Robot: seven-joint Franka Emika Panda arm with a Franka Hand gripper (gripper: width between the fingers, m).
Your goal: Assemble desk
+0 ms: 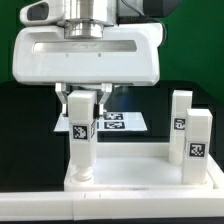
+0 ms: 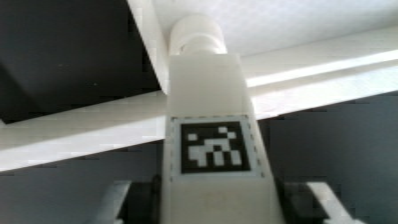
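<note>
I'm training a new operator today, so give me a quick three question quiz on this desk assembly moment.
1. True or false: the gripper is closed around an upright leg.
2. How many legs stand on the panel?
3. Where is the marker board: A, behind the panel; B, on top of it?

Key: 1 true. 2 three, counting the far pair. 3 A.

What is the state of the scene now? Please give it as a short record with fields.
gripper: gripper closed on a tagged leg, also seen in the wrist view
held leg: upright, its foot at the desk panel's corner on the exterior view's left
other legs: two legs standing on the panel at the exterior view's right
marker board: marker board lies behind the panel
fourth leg: not visible
</note>
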